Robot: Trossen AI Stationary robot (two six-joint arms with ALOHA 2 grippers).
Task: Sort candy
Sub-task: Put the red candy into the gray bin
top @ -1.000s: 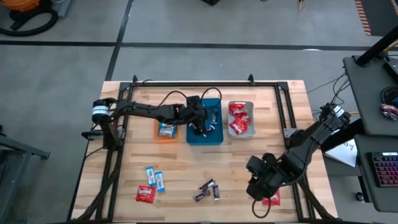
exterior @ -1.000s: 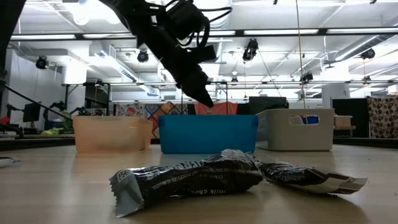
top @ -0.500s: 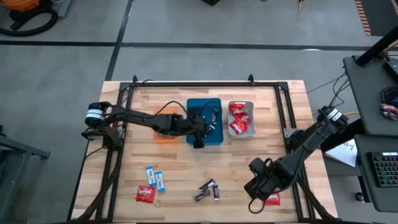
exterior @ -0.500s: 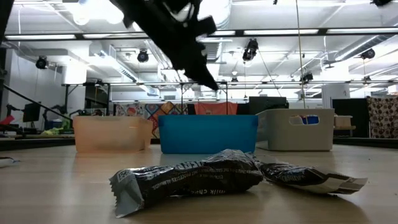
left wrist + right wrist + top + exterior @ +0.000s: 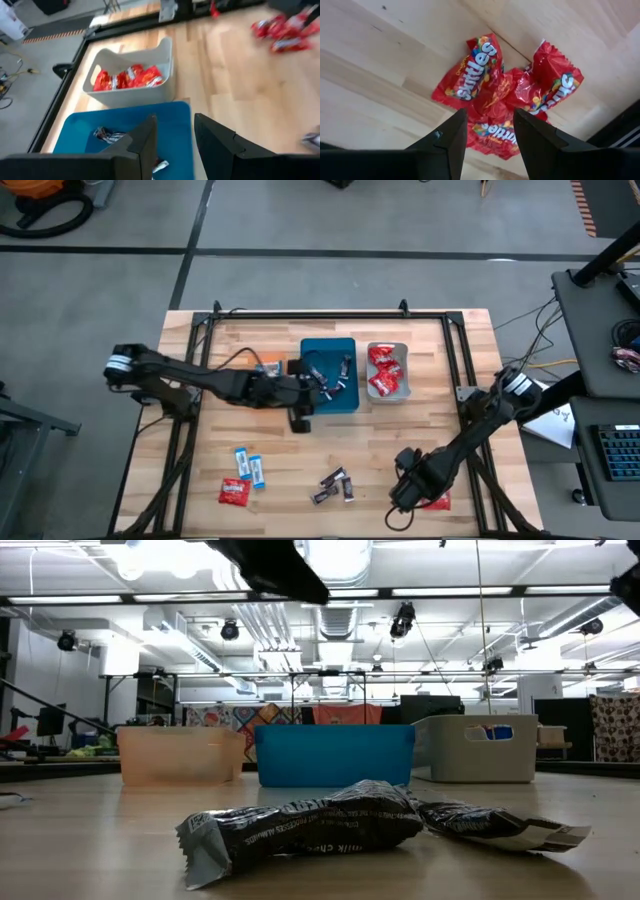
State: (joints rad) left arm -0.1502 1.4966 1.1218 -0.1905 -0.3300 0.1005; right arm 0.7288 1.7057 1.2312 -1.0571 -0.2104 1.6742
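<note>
From left to right across the wooden surface (image 5: 420, 380) seen from above, we find first a red candy (image 5: 234, 492) and two blue-and-white candies (image 5: 249, 466) lying near the front left. Behind them the left arm reaches in from the left edge; its left hand (image 5: 299, 420) hovers just in front of the teal tray (image 5: 345, 406), with the orange tray (image 5: 270, 368) mostly hidden beneath the arm. In the left wrist view we see this hand's two dark fingers (image 5: 144, 145) parted with nothing between them, the teal tray lying directly ahead with dark-wrapped candies (image 5: 107, 134) on its floor.

Moving right, the dark candies (image 5: 335, 484) lie at the front centre of the surface, well apart from either hand; in the low view they fill the foreground (image 5: 300, 825), with the three trays standing in a row behind. The grey tray (image 5: 371, 396) beside the teal one holds a heap of red candies (image 5: 386, 372).

Farther right, the right arm comes in from the right edge, and its right hand (image 5: 404, 492) hangs low over the front right of the surface. The right wrist view shows its fingers (image 5: 445, 142) apart and empty, with a cluster of red candies (image 5: 505, 95) lying on the wood just beyond and between the fingertips. From above, this cluster (image 5: 437, 500) shows just beside the hand.
</note>
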